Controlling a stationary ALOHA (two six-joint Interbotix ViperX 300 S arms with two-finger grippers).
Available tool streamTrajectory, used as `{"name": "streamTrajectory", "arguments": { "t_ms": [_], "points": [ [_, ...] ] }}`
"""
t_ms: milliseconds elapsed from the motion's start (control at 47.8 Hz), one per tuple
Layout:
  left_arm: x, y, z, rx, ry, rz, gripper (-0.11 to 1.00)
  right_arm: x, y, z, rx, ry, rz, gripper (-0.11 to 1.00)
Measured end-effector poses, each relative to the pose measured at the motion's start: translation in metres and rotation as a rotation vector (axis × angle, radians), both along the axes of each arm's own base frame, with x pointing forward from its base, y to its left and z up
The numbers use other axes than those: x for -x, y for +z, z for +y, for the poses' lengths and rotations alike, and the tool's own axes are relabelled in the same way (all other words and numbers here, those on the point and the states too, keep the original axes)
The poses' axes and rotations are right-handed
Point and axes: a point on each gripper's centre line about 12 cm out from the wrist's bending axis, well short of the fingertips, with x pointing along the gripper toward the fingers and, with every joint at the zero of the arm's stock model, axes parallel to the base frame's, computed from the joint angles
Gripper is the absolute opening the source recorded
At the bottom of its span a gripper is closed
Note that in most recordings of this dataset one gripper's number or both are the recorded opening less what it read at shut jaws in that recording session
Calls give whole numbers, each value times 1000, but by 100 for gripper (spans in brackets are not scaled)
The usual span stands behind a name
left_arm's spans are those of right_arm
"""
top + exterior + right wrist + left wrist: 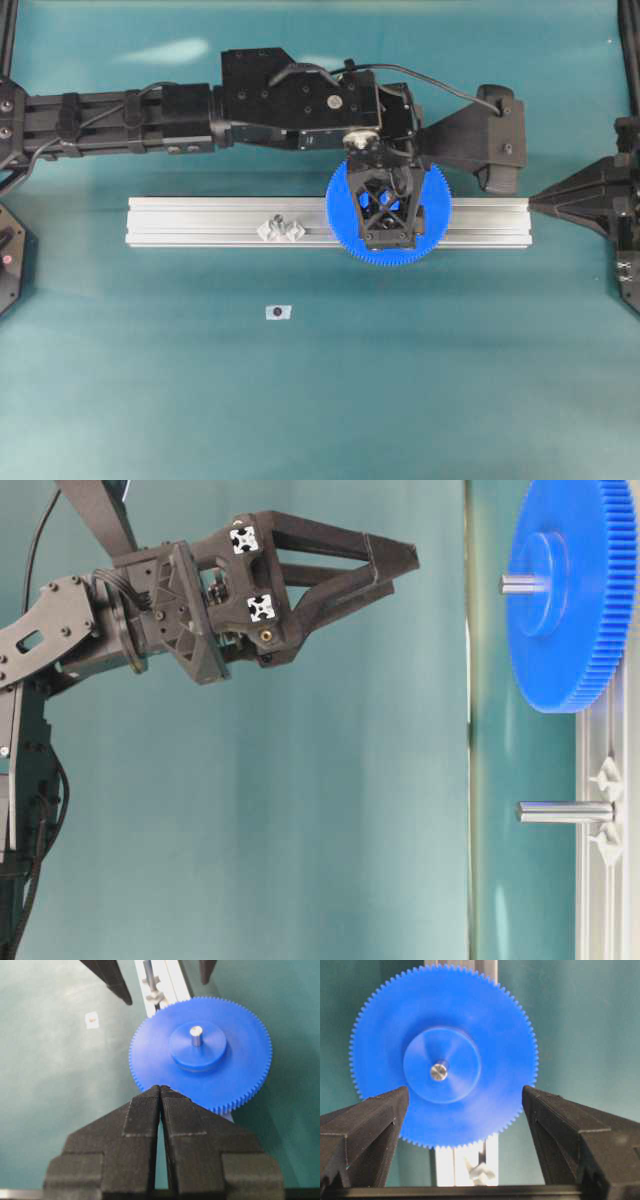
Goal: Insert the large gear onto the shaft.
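Note:
The large gear (345,215), bright blue with fine teeth, lies flat on the aluminium rail (200,222). The silvery tip of the shaft (439,1071) sticks up through the gear's raised hub (197,1052). My left gripper (465,1097) hangs open above the gear, its fingers (370,1125) spread to either side and clear of the rim. In the table-level view there is a gap between the left gripper (402,567) and the gear (565,590). My right gripper (160,1090) is shut on nothing, just off the rail's right end (535,203).
A second bare silvery peg (565,812) with two translucent mounts (281,229) stands on the rail left of the gear. A small white piece (278,312) lies on the teal cloth in front of the rail.

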Motion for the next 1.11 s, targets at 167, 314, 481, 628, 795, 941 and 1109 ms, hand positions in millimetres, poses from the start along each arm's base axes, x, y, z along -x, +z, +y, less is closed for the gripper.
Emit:
{"name": "streamTrajectory", "arguments": {
  "t_ms": [167, 314, 481, 628, 795, 941, 1109],
  "points": [
    [1, 3, -1, -2, -1, 0, 88, 0, 0, 0, 0, 2, 0, 9],
    [2, 3, 0, 2, 4, 3, 88, 0, 0, 0, 0, 0, 0, 9],
    [2, 2, 0, 1, 4, 6, 88, 0, 0, 0, 0, 0, -2, 9],
    [2, 2, -1, 1, 3, 8, 88, 1, 1, 0, 1, 0, -6, 9],
    [2, 3, 0, 2, 5, 7, 88, 1, 1, 0, 1, 0, -8, 9],
    [2, 3, 0, 2, 5, 6, 88, 1, 1, 0, 1, 2, -6, 9],
    [2, 2, 0, 2, 5, 9, 88, 1, -3, 0, 0, 2, 3, 9]
  ]
}}
